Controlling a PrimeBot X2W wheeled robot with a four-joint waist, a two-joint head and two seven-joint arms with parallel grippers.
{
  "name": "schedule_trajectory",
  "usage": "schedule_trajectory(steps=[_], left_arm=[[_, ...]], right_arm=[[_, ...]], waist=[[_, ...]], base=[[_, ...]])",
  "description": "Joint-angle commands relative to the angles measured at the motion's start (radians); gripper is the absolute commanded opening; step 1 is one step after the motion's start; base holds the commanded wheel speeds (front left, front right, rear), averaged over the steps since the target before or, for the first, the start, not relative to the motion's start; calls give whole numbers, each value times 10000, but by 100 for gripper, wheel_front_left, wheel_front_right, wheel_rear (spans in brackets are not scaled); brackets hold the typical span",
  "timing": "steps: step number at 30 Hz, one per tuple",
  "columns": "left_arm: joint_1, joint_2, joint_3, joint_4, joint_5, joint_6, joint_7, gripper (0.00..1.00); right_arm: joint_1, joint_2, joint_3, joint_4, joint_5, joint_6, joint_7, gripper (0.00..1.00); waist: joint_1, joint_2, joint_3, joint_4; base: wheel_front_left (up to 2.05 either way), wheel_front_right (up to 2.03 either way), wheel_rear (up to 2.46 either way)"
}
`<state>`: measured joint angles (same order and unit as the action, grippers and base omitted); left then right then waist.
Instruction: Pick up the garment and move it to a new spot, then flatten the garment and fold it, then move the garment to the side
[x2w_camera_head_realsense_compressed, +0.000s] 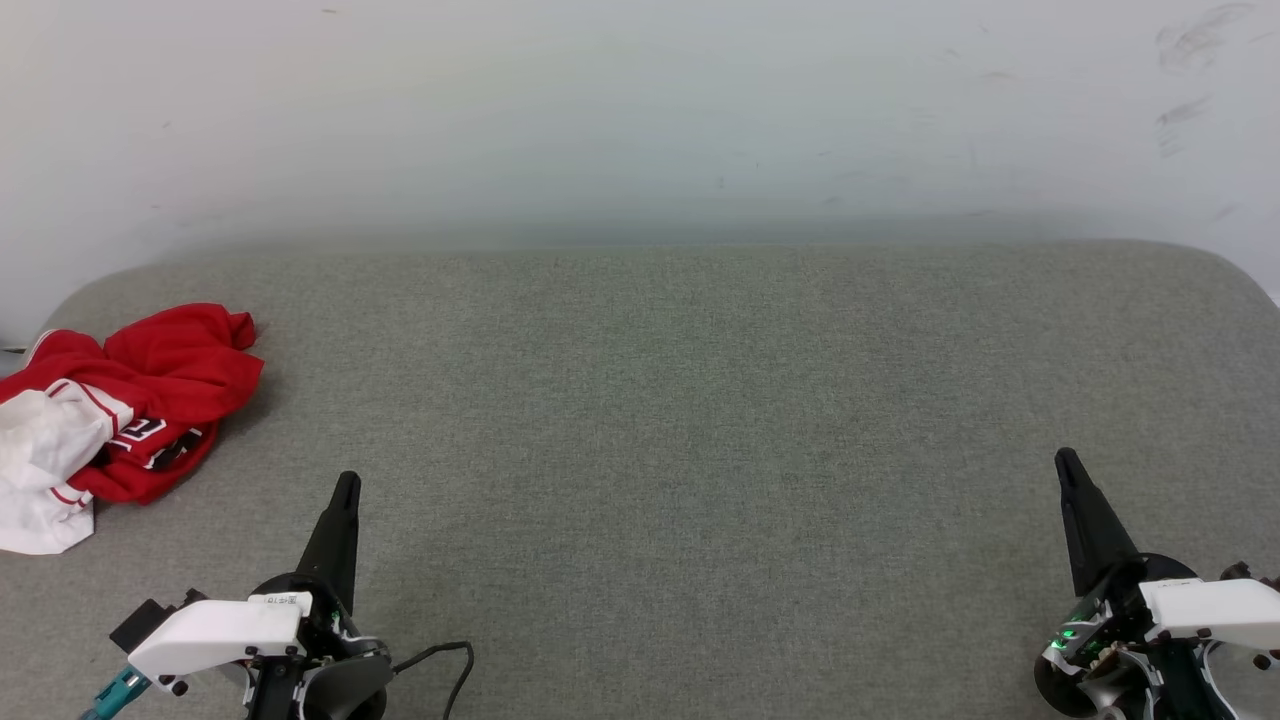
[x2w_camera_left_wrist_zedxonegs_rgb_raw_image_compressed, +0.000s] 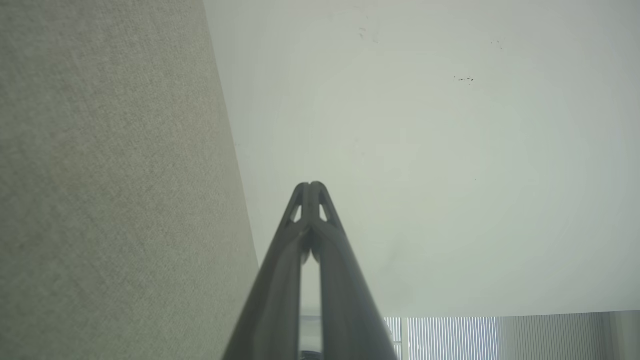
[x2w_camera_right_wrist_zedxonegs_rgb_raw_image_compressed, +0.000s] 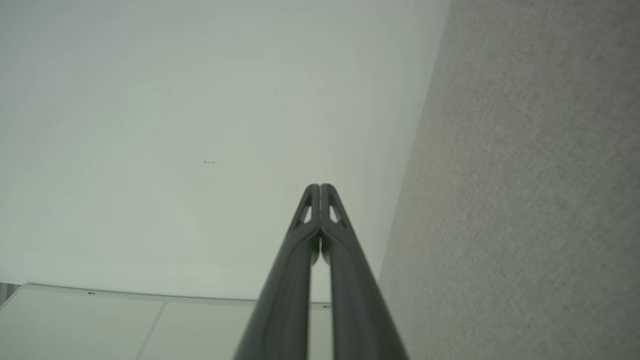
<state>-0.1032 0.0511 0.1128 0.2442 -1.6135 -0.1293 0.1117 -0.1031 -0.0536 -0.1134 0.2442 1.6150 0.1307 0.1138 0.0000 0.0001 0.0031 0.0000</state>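
the first step, the pick-up, is judged as not yet begun. the red and white jersey (x2w_camera_head_realsense_compressed: 130, 410) is lying crumpled at the left edge of the grey padded surface (x2w_camera_head_realsense_compressed: 700, 450), touched by nothing. the left gripper (x2w_camera_head_realsense_compressed: 346, 484) and the right gripper (x2w_camera_head_realsense_compressed: 1066, 460) are both closed tight and empty. next, the left gripper probably must be opened and brought to the heap. no container is involved.

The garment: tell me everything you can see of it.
The garment is a red jersey with a white sleeve edged in red stripe and partly hidden black, white-outlined lettering. It lies crumpled in a heap at the left of the grey fabric surface, cut by the picture's edge. Only that surface touches it.
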Motion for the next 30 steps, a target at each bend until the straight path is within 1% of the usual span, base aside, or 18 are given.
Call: schedule_trajectory(steps=[1, 30], left_arm=[[-99, -9, 39, 6, 28, -43, 48, 0], [-100, -9, 39, 6, 30, -43, 48, 0]], right_arm=[[-102, 45, -12, 7, -54, 0, 4, 0], [-102, 47, -13, 7, -57, 0, 6, 0]], waist=[[0, -1, 0, 0], [0, -1, 0, 0]], base=[[0, 0, 0], [0, 0, 0]])
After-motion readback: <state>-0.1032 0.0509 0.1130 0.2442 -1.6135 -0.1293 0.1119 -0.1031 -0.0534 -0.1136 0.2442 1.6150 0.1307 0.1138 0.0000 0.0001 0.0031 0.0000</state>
